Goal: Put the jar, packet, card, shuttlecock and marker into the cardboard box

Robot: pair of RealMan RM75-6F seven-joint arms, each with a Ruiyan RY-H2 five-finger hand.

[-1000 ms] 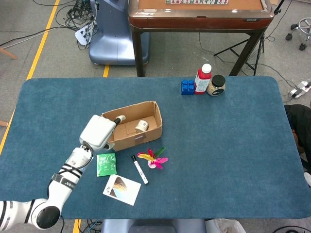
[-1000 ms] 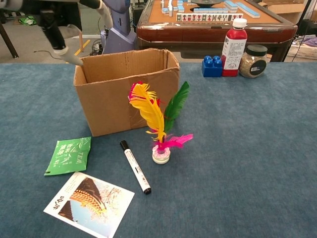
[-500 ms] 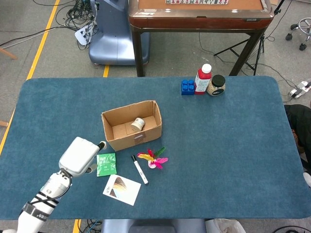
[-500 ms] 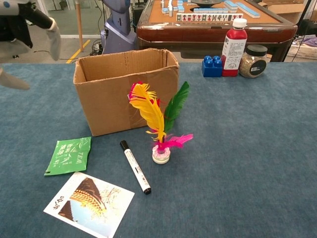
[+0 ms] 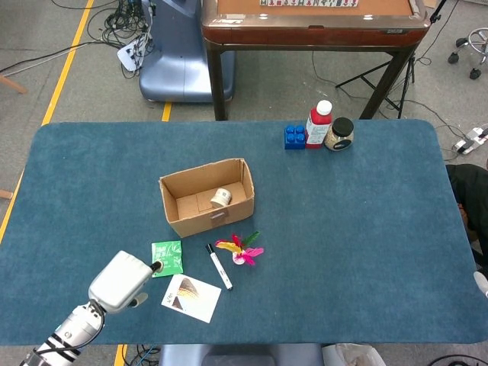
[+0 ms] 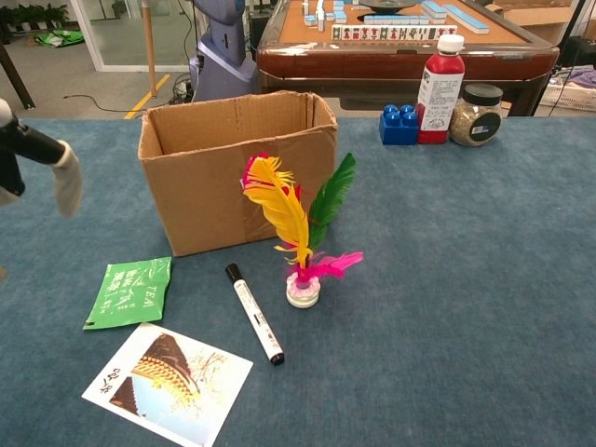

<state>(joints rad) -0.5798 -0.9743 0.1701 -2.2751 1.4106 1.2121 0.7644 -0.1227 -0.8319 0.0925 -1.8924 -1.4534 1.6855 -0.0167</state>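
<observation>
The left hand point(image 5: 122, 280) is pictured low over the blue surface point(image 5: 343, 229), at about 8 o'clock from the cardboard box point(image 5: 206, 198), having been drawn back from the box's left wall, where it was seen a second ago. It is now placed just left of the green packet point(image 5: 167, 257) and the card point(image 5: 191, 297), with nothing seen in its grasp; whether its fingers are spread or curled cannot be told, though one pale fingertip point(image 6: 67, 182) is caught at the left edge of the chest view.

The jar point(image 5: 221, 197) is shown lying inside the box, shifted slightly from half a second earlier. The packet, card, marker point(image 5: 219, 266) and feathered shuttlecock point(image 5: 240, 250) are unmoved on the surface at 6 o'clock from the box, the shuttlecock standing upright just right of the marker.

At 2 o'clock, well apart, a blue block point(image 5: 294, 136), a red bottle point(image 5: 319, 124) and a dark-lidded jar point(image 5: 339, 134) are lined up. The right hand is not captured in either view.
</observation>
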